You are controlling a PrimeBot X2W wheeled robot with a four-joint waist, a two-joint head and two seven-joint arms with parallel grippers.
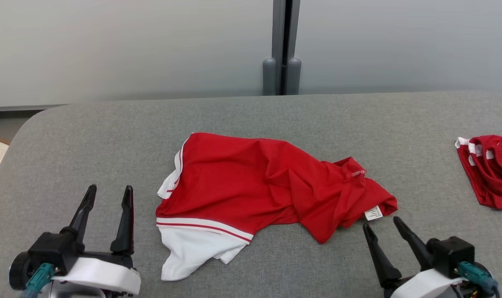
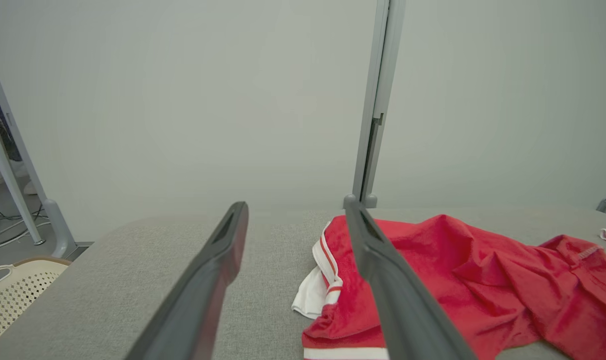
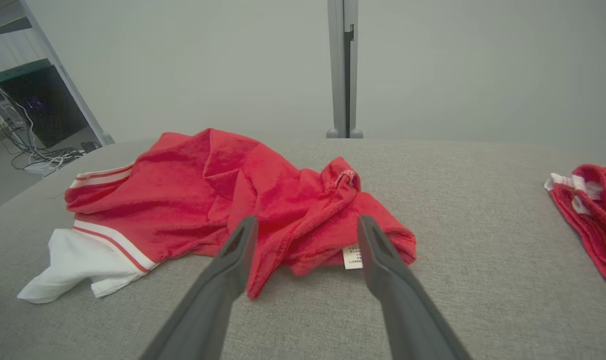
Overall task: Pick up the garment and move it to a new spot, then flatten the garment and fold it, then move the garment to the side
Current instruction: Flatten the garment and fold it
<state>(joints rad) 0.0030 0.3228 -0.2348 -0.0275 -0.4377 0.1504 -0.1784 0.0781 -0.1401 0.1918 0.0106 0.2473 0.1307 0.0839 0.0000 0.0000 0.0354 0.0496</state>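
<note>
Grey cloth covers the bench [image 1: 275, 120], with the crumpled red-and-white shirt [image 1: 234, 182] lying midway along it. The left tool [image 1: 110, 189] and right tool [image 1: 381, 223] flank it, both wide open and empty. Limp and light, it should pinch best at its white hem [image 1: 184, 248] and the bunched end by the label [image 1: 373, 212].

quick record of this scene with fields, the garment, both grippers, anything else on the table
surface: grey table, cloth-covered
main item: garment, red with white trim, crumpled, mid-table
detail: white tag at the garment's right end
left: left gripper open, holding nothing, apart from the garment's white end
right: right gripper open, holding nothing, just short of the tag
other: second red garment bunched at the table's right edge
</note>
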